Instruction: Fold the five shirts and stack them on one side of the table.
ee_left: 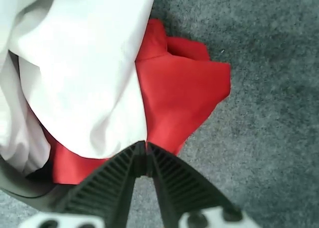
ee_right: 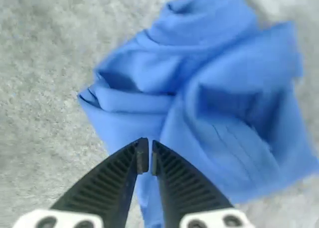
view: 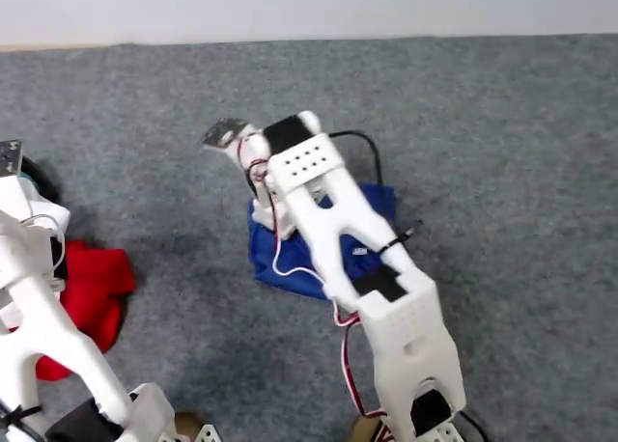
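Observation:
A crumpled blue shirt (view: 375, 208) lies mid-table, partly under the right arm (view: 333, 220). In the right wrist view my right gripper (ee_right: 147, 153) is shut, its tips just over the blue shirt (ee_right: 224, 118) near a folded edge, nothing visibly between them. A red shirt (view: 95, 286) lies bunched at the table's left side beside the left arm (view: 43, 317). In the left wrist view a white shirt (ee_left: 79, 73) lies on top of the red shirt (ee_left: 182, 96). My left gripper (ee_left: 146, 156) is shut, its tips at the white shirt's lower edge.
The table top is grey felt-like cloth (view: 502, 152), bare behind and to the right of the blue shirt. A pale wall (view: 309, 8) borders the far edge. A scrap of teal and dark cloth (view: 37, 179) peeks out at the left edge.

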Robot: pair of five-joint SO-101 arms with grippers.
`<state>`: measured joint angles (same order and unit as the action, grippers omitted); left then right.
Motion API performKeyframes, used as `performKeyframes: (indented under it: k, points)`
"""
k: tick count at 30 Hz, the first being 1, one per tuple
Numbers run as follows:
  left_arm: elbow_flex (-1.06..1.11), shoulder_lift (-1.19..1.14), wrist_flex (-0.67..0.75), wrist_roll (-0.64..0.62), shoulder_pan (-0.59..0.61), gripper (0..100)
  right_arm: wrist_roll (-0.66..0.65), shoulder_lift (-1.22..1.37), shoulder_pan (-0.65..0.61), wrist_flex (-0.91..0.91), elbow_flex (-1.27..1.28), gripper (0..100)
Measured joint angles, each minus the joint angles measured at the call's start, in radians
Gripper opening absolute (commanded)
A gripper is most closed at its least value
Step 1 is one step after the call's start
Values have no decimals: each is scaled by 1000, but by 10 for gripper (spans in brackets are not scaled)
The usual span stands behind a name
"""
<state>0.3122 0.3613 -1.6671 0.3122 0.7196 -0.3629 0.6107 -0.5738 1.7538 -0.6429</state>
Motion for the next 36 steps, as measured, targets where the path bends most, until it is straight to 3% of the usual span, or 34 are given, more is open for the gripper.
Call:
performKeyframes:
  k: [4,11,21,27,36]
  points:
    - [0,0,0,0,0,6,130,-94,92,0,152,269]
    - [0,0,0,0,0,6,272,-256,135,-2,299,272]
    - [0,0,25,0,0,6,282,-130,181,-133,299,270]
    - [32,0,25,0,0,6,281,3,209,-137,167,269]
    - [41,2,25,0,0,6,245,127,201,-87,-18,155]
